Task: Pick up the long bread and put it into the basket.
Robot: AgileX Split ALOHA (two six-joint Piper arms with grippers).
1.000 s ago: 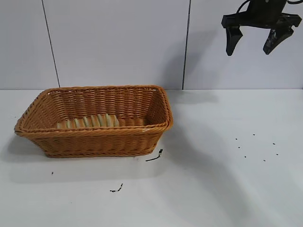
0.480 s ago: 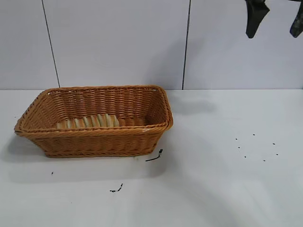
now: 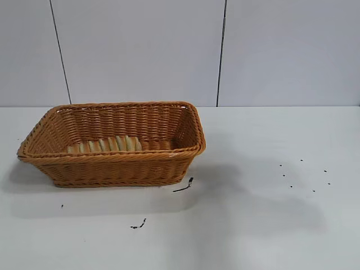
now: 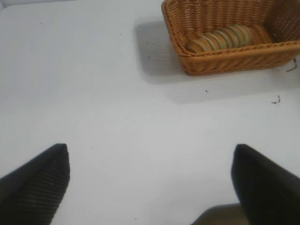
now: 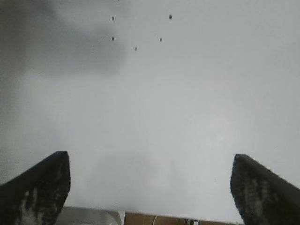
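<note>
The long bread lies inside the orange-brown wicker basket at the table's left; only its ridged top shows above the front rim. The left wrist view shows the bread in the basket from afar. My left gripper is open and empty, high above bare table, away from the basket. My right gripper is open and empty above bare table at the right side. Neither gripper shows in the exterior view.
Small dark crumbs dot the table at the right, and they also show in the right wrist view. Dark scraps lie in front of the basket. A white panelled wall stands behind the table.
My right gripper, open at the upper right of the exterior view, has risen out of the top of that view. The basket and bread have not moved.
</note>
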